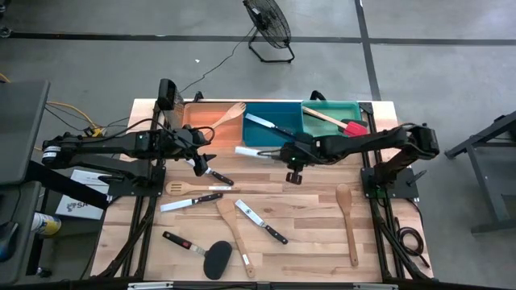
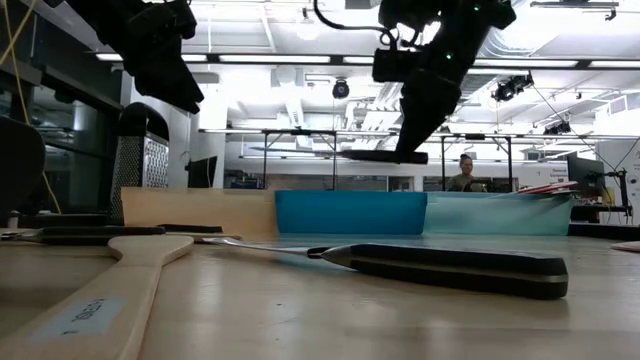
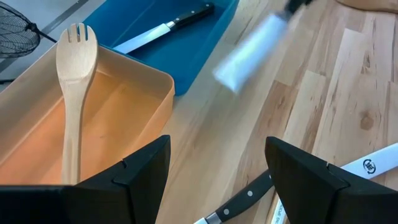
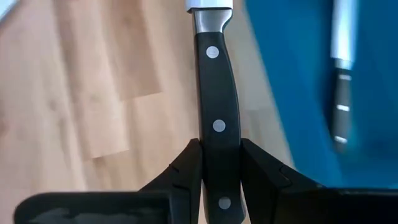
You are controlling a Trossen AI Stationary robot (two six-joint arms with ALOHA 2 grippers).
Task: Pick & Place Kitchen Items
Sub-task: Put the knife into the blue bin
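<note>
My right claw (image 4: 219,163) is pinching a black-handled steel knife with three rivets (image 4: 214,93) by the handle, its blade (image 1: 251,151) held in the air along the near edge of the blue rectangular bin (image 1: 272,125). Inside that bin I see another black-handled knife (image 1: 269,125) lying on the floor. The orange bin (image 1: 211,118) just beside it holds a pale wooden fork (image 3: 73,93), and the green bin (image 1: 332,118) on the other side holds a wooden-handled turner with a red head (image 1: 343,123). My left claw (image 3: 217,171) hangs with its fingers spread above the worktop (image 1: 314,234) in front of the orange bin, right over a black-handled knife with a white blade (image 1: 216,176). Spread across the wooden worktop nearer me are a slotted wooden spatula (image 1: 193,188), two more steel knives (image 1: 190,201) (image 1: 260,221), a long plain wooden spatula (image 1: 235,234), a turner with a black head (image 1: 203,254) and a pale wooden spoon (image 1: 347,219) well off to the right. A metal box grater (image 2: 143,175) stands at the far left corner behind the orange bin, clear of both arms. Nothing lies between the held knife and the blue bin.
</note>
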